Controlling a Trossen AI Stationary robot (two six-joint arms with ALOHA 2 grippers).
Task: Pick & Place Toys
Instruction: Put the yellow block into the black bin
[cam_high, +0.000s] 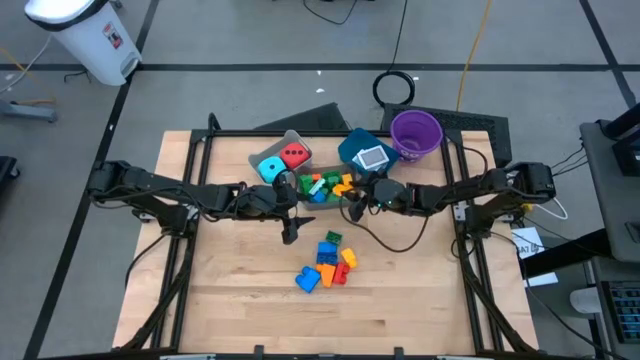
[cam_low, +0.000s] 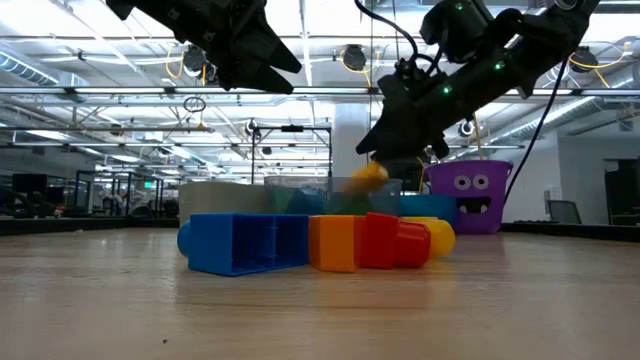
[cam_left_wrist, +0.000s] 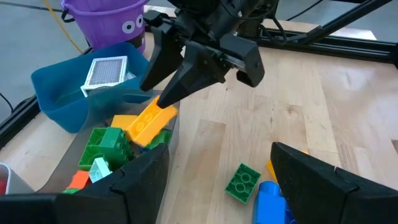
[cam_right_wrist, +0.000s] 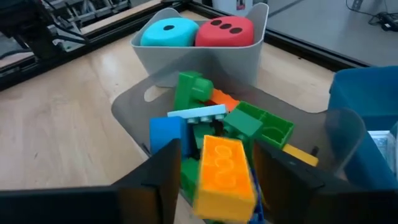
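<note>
Right gripper was clamped on an orange brick, held just above the dark bin. The brick looked like glossy plastic w/ round studs on top, rectangular, sitting tilted between the two dark fingers. In the low view it showed as an orange-yellow blur hanging under that arm, clear of the table.

Below it the dark bin was already stuffed: green bricks, a blue one, a pale flat studded piece, more orange, all jumbled at odd angles. Just behind it stood the grey bin, smooth-walled, w/ a cyan cube and a red cube side by side, both soft-cornered w/ dark pips. The teal bin sat beside the dark one, a patterned card lying in it, and the purple cup w/ googly eyes stood right behind that.

Left gripper hovered close by over bare wood, fingers spread wide, nothing in them. A green brick and a blue brick lay loose on the pale wooden table near it, part of a small cluster of bricks in blue, orange, red and yellow. Nothing stood between that cluster and the bins.
</note>
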